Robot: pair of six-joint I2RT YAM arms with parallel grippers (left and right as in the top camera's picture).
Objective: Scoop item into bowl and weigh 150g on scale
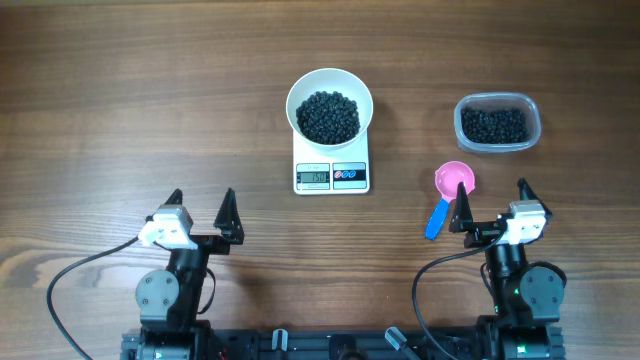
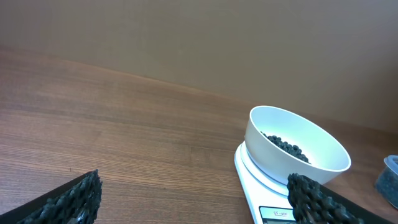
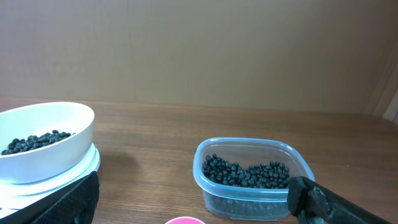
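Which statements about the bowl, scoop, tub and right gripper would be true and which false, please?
1. The bowl sits on the scale. True.
2. The bowl is empty. False: it holds black beads.
3. The scoop lies on the table, in no gripper. True.
4. The right gripper is shut on the scoop. False: it is open and empty.
5. The clear tub is empty. False: it holds beads too.
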